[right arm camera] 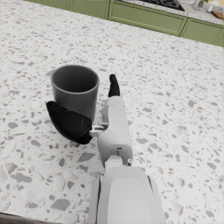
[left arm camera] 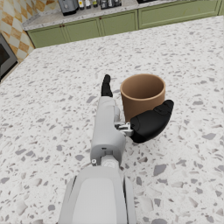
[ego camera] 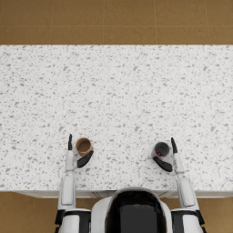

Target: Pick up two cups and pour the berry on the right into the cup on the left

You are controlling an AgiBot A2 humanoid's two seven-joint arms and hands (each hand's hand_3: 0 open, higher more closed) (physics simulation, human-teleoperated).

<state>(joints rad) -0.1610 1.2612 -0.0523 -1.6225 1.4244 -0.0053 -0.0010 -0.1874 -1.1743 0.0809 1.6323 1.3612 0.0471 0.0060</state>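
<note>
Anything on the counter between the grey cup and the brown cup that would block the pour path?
Nothing visible. The grey cup, with the red berry inside, sits by the right hand; the brown cup sits by the left hand. Only bare speckled countertop lies between the two.

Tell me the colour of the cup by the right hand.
Dark grey. The cup beside the right hand shows best in the right wrist view.
</note>
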